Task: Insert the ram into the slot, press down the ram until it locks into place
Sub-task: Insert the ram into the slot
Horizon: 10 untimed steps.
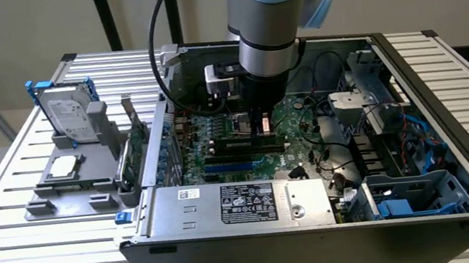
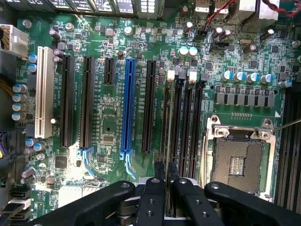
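Observation:
My gripper (image 1: 260, 127) reaches down into the open computer case over the motherboard (image 1: 295, 114). In the wrist view its two black fingers (image 2: 154, 188) stand almost together, with the gripper (image 2: 167, 165) shut on a thin strip seen edge-on. That strip is the ram (image 2: 165, 122). It runs along the outermost of several parallel black slots (image 2: 186, 117) with pale end clips, on the side toward the blue slot (image 2: 127, 103). Whether the ram is seated in the slot I cannot tell. The slots (image 1: 245, 147) lie just below the gripper in the exterior view.
The silver processor socket (image 2: 240, 160) sits beside the slots. A power supply box (image 1: 234, 204) fills the case's near side, with cables (image 1: 334, 153) and a drive cage (image 1: 419, 197) at the exterior view's right. A hard drive (image 1: 69, 117) stands outside the case on a grey stand.

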Motion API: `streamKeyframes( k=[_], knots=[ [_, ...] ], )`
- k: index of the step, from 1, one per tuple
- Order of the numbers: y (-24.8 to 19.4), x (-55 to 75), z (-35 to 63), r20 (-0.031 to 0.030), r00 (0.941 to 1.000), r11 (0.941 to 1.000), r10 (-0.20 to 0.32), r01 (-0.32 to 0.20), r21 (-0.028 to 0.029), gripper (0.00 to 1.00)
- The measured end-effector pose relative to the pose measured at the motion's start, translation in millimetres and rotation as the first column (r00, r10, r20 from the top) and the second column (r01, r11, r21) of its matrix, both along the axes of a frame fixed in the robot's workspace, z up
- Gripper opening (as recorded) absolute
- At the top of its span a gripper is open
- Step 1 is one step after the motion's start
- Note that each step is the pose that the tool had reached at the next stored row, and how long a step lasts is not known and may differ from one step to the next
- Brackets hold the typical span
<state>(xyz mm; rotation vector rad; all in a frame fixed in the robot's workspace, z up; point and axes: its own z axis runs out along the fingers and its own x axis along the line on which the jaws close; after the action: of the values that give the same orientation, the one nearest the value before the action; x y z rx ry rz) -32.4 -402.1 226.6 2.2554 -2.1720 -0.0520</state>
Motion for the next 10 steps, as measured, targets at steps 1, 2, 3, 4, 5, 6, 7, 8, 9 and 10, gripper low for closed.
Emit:
streamKeyframes(
  k=[1, 2, 3, 4, 5, 6, 7, 8, 9, 10],
  knots=[
    [0.0, 0.0, -0.1, 0.0003, 1.0000, 1.0000, 0.000, 0.000, 0.0000, 0.14],
    [0.0, 0.0, -0.3, 0.0006, 1.0000, 1.0000, -0.001, 0.001, 0.0000, 0.14],
    [0.0, -0.1, -0.4, 0.0010, 1.0000, 1.0000, -0.001, 0.001, -0.0001, 0.14],
    [0.0, -0.2, -0.6, 0.0014, 1.0000, 1.0000, -0.002, 0.002, 0.0000, 0.14],
    [0.0, -0.3, -0.7, 0.0018, 1.0000, 1.0000, -0.003, 0.003, 0.0000, 0.14],
    [0.0, -0.4, -0.9, 0.0021, 1.0000, 1.0000, -0.003, 0.003, -0.0001, 0.14],
    [-0.1, -0.4, -1.0, 0.0023, 1.0000, 1.0000, -0.004, 0.004, -0.0001, 0.14],
    [-0.1, -0.5, -1.1, 0.0026, 1.0000, 1.0000, -0.005, 0.005, -0.0001, 0.14],
    [-0.1, -0.6, -1.2, 0.0028, 1.0000, 1.0000, -0.006, 0.006, -0.0001, 0.14],
    [0.0, -0.7, -1.3, 0.0030, 1.0000, 1.0000, -0.006, 0.006, 0.0000, 0.14]
  ],
)
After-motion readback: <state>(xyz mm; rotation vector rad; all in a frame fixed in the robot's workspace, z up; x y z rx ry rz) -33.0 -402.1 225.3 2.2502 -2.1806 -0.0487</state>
